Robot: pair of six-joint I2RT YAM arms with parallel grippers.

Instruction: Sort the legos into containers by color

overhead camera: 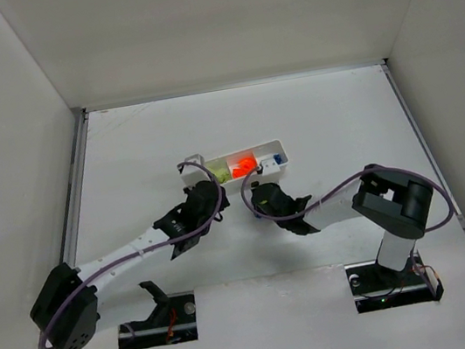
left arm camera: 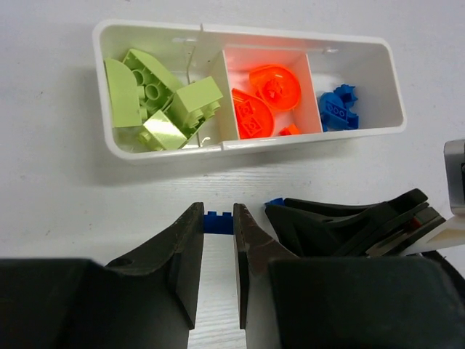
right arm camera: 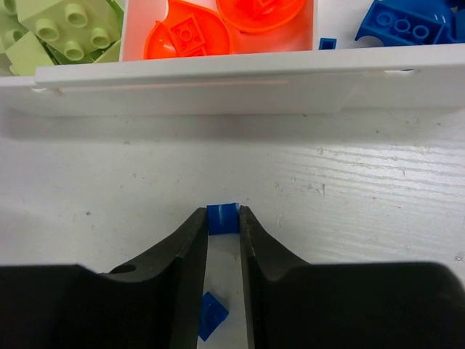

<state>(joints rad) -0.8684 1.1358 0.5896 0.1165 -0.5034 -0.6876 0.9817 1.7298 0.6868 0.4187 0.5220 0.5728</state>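
Observation:
The white tray [overhead camera: 286, 155] holds lime green legos [left arm camera: 156, 98] in its left container, orange ones [left arm camera: 265, 102] in the middle and blue ones [left arm camera: 338, 109] on the right. Just in front of it, my left gripper [left arm camera: 218, 218] is shut on a small blue lego [left arm camera: 219, 223] at its fingertips. Close to its right, my right gripper [right arm camera: 223, 216] is shut on another small blue lego [right arm camera: 223, 219]. A third blue piece [right arm camera: 212, 316] lies on the table under the right fingers. In the top view both grippers [overhead camera: 210, 189] [overhead camera: 258, 193] sit side by side before the tray.
White walls enclose the table on three sides. The tray's front wall [right arm camera: 218, 87] stands a short way ahead of both sets of fingertips. The right gripper's black fingers [left arm camera: 327, 218] lie close beside the left one's.

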